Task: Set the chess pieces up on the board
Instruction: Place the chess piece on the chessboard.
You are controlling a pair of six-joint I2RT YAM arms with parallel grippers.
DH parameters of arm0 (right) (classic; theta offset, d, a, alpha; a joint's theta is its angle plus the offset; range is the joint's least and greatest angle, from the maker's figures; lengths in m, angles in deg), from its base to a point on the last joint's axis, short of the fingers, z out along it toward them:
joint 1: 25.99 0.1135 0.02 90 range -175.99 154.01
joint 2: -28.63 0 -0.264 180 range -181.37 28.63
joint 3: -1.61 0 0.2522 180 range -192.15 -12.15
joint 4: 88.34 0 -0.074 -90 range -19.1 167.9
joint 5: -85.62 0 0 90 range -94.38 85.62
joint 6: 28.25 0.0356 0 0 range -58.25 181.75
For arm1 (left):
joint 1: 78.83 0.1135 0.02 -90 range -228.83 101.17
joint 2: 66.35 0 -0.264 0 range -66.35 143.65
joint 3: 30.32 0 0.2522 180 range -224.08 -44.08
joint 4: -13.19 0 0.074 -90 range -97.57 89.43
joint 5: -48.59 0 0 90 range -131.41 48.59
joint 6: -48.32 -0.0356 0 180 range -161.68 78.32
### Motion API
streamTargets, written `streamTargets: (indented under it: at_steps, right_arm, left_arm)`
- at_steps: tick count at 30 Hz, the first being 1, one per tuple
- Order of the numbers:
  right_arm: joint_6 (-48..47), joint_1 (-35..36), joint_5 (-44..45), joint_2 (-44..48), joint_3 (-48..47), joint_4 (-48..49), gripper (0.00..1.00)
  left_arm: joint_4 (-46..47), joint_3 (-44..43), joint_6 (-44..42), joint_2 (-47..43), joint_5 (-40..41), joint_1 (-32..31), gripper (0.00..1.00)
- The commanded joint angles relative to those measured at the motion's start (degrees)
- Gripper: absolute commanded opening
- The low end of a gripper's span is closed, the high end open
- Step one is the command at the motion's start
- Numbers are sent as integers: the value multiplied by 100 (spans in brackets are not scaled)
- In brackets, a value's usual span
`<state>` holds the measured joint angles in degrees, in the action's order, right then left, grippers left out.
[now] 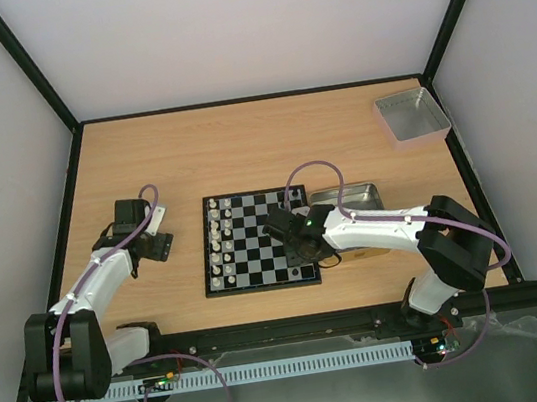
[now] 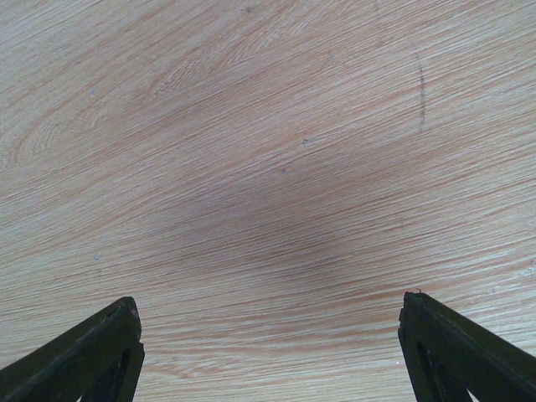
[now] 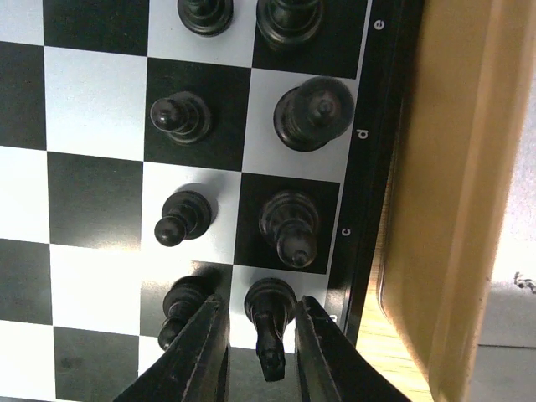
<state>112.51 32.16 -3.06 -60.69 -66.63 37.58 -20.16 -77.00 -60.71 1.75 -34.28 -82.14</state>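
The board (image 1: 261, 285) lies at the table's middle. White chess pieces (image 1: 217, 244) line its left columns and black ones (image 3: 289, 226) stand along its right edge. My right gripper (image 3: 260, 306) hangs low over the board's near right corner. Its jaws stand slightly open on either side of a black knight (image 3: 271, 335), which stands on a white edge square (image 3: 251, 322). A black pawn (image 3: 180, 303) stands just outside the left finger (image 3: 205, 352). My left gripper (image 2: 270, 301) is wide open over bare wood, left of the board, with nothing between its fingers.
A gold-tan tin (image 1: 349, 199) sits right against the board's right side, close to the right gripper; its wall (image 3: 452, 167) fills the right wrist view's edge. A grey tray (image 1: 411, 115) stands at the back right corner.
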Motion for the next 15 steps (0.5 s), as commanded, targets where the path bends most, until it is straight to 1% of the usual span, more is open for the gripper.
streamTargets:
  at_steps: [1, 3, 5, 13, 14, 15]
  right_arm:
    - [-2, 41, 171, 47, -92, -220, 21]
    - [-1, 39, 164, 55, -104, -225, 22]
    - [-5, 39, 166, 69, -108, -223, 26]
    - [-13, 40, 192, 133, -204, -321, 27]
    - [-7, 39, 188, 160, -217, -339, 31]
    - [-1, 38, 192, 193, -213, -369, 33]
  left_arm:
    - [29, 67, 13, -16, 7, -20, 84]
    - [30, 70, 11, -8, 4, -20, 83]
    - [24, 67, 13, 1, -2, -25, 84]
    - [26, 75, 12, 3, -1, -28, 84]
    - [27, 74, 12, 7, 5, -29, 84]
    - [27, 71, 9, 4, 7, -25, 83]
